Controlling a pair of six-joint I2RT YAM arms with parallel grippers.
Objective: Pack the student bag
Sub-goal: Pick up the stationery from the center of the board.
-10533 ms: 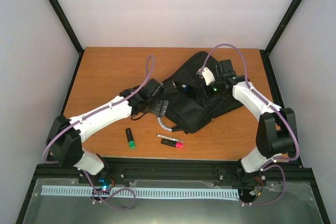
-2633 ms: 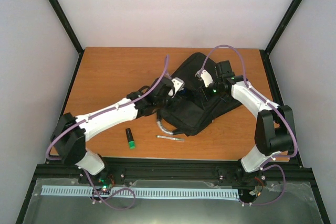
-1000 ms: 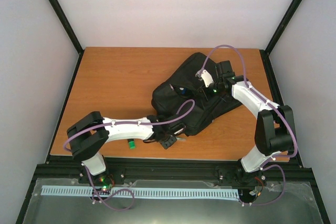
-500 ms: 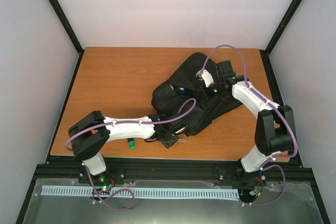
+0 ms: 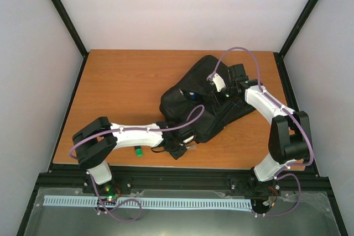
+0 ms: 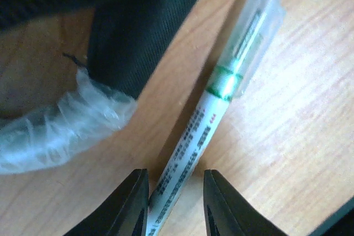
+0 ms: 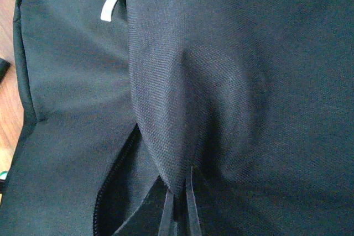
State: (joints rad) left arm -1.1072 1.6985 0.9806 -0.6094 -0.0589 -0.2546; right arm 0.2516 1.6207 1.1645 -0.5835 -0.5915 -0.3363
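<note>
Wooden table (image 5: 121,81), orange-brown, fills the middle of the overhead view, and the large black soft fabric backpack (image 5: 221,119) lies on it right of centre, set at a slant. The right gripper (image 5: 214,93) rests on the backpack's upper part; in its wrist view the fingers are closed tight at the bottom edge, pinching up a fold of the black cloth. The left gripper (image 5: 178,150) is low at the backpack's lower left corner, near the table's front edge. Its jaws stand parted astride the near end of a white pen with a clear cap and green band (image 6: 221,87), with a gap at the right-hand finger. A grey loop handle in crinkled clear plastic (image 6: 61,125) curves at that frame's left, beside the pen. A black marker with a green cap (image 5: 138,150) lies left of the gripper
</note>
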